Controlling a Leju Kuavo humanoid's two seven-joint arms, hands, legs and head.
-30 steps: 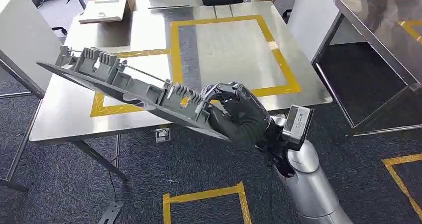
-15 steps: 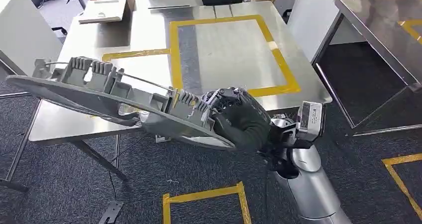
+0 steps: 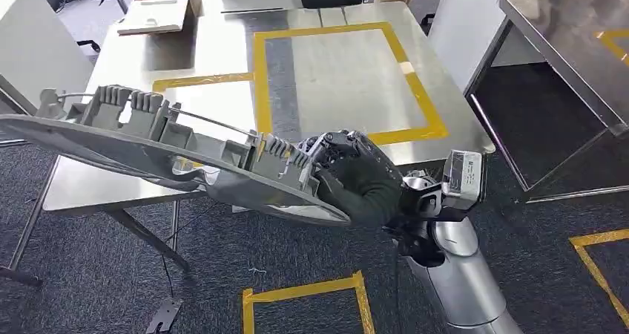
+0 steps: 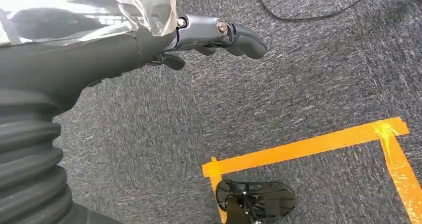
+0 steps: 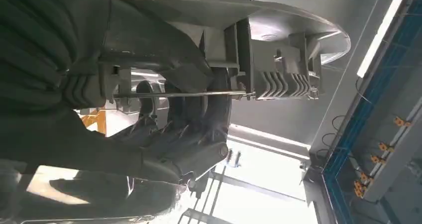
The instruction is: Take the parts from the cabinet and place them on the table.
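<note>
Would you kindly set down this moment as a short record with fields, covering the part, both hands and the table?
part: long grey plastic part, tilted, held above the near edge of the table
right hand: right hand grips the part at its near end
left hand: left hand over the carpet, holding nothing
table: steel table marked with yellow tape, part not yet set down
far edge: cardboard box

Part (image 3: 170,152): grey moulded plastic, matt, ribbed on its upper side, smooth on its broad face.
Bench (image 3: 348,74): brushed steel, dull sheen, marked with glossy yellow tape (image 3: 259,74).
Right hand (image 3: 360,178): dark matt covering; arm (image 3: 460,274) of smooth silver metal.
Floor (image 4: 308,84): rough grey carpet.
Box (image 3: 159,4): plain brown cardboard.
</note>
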